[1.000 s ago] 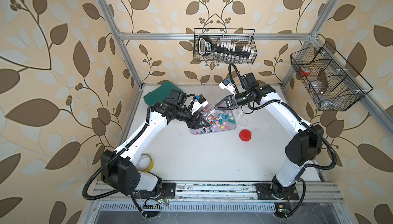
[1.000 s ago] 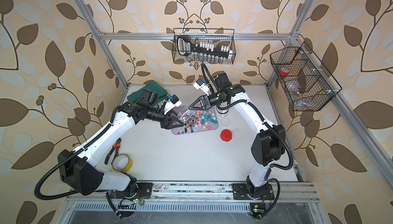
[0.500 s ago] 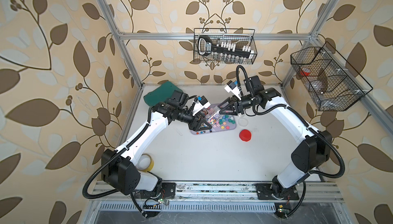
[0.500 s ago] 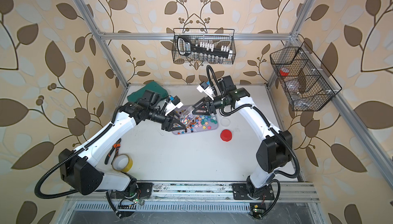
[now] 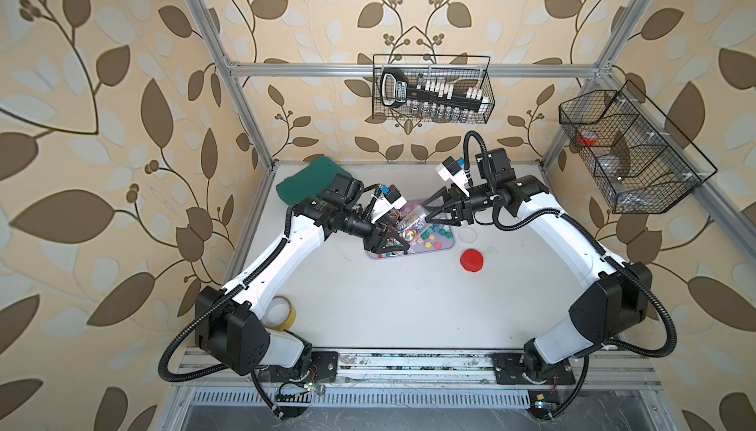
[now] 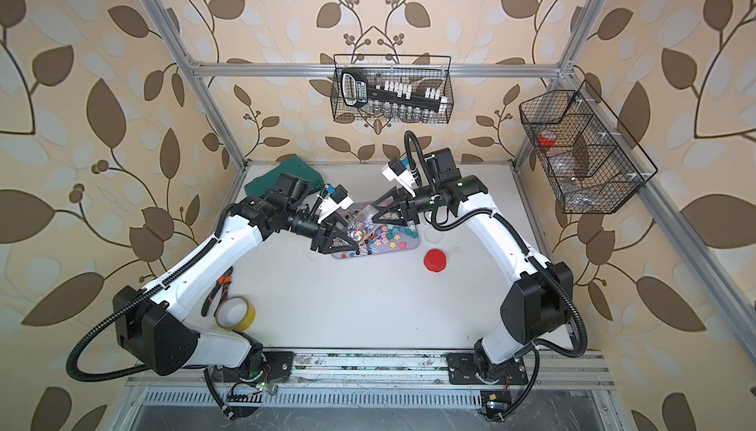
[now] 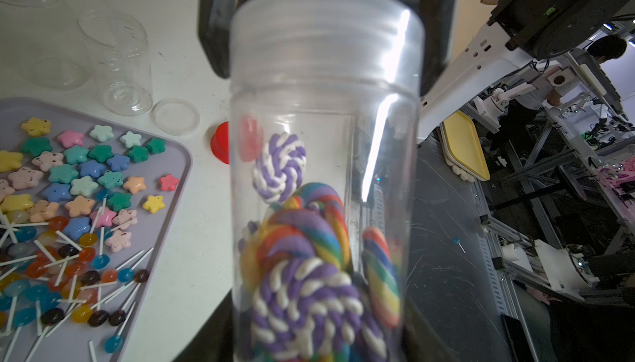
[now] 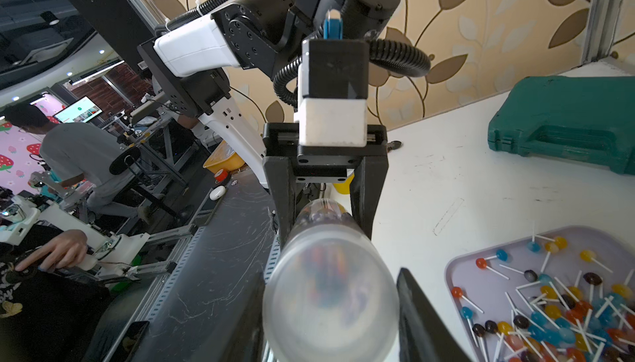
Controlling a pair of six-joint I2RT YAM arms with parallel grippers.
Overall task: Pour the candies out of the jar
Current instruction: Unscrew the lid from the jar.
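Over the white table and lavender tray, the left gripper is clamped on the clear jar. The right gripper straddles its frosted lid; whether it presses the lid cannot be told. Swirl lollipops sit inside the jar, while star candies and ball lollipops lie on the tray.

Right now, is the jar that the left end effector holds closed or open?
Closed: a translucent lid caps the jar, and swirl lollipops lie inside.
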